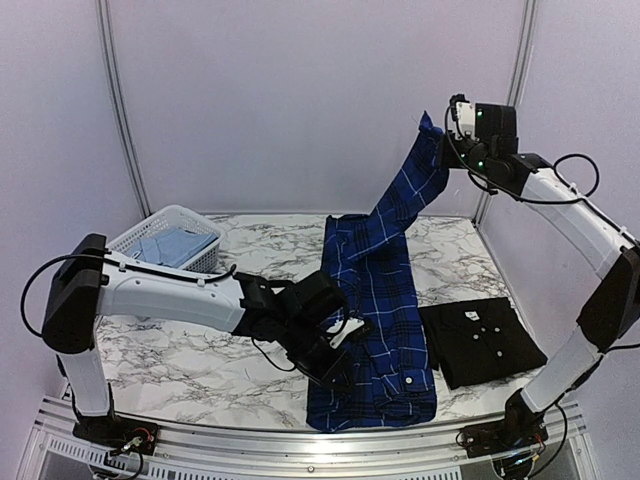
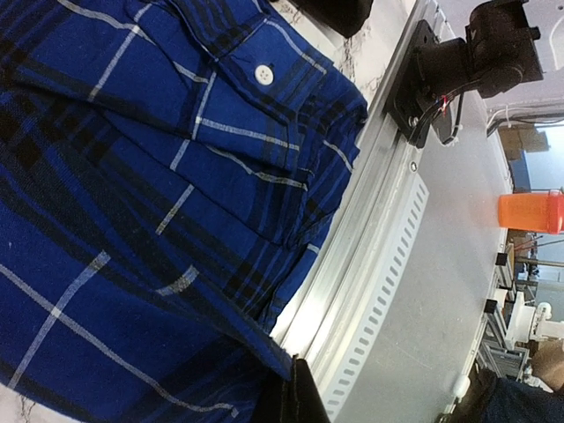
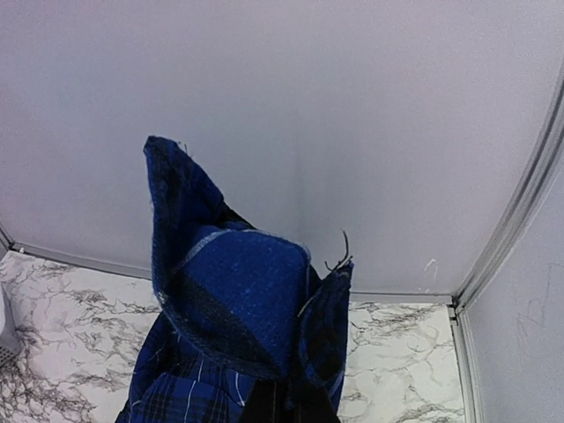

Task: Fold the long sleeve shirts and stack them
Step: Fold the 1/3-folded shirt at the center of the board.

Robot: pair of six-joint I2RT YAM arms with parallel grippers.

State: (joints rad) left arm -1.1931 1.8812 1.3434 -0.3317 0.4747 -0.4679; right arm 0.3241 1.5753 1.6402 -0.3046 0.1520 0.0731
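The blue-and-navy plaid shirt [image 1: 375, 290] lies lengthwise on the marble table, its hem at the near edge. My right gripper [image 1: 442, 150] is shut on the end of one plaid sleeve and holds it high above the table's back right; the cuff [image 3: 238, 300] stands up from the fingers in the right wrist view. My left gripper [image 1: 335, 368] is low on the shirt's near left side, shut on a plaid edge [image 2: 132, 220]. The black shirt [image 1: 482, 340] lies folded at the right. The pale blue shirt [image 1: 168, 245] sits in the basket.
The white lattice basket [image 1: 175, 212] stands at the back left. A metal rail [image 1: 300, 440] runs along the near edge, with the right arm's base [image 2: 467, 62] on it. An orange container [image 2: 529, 211] stands off the table. Walls close the back and sides.
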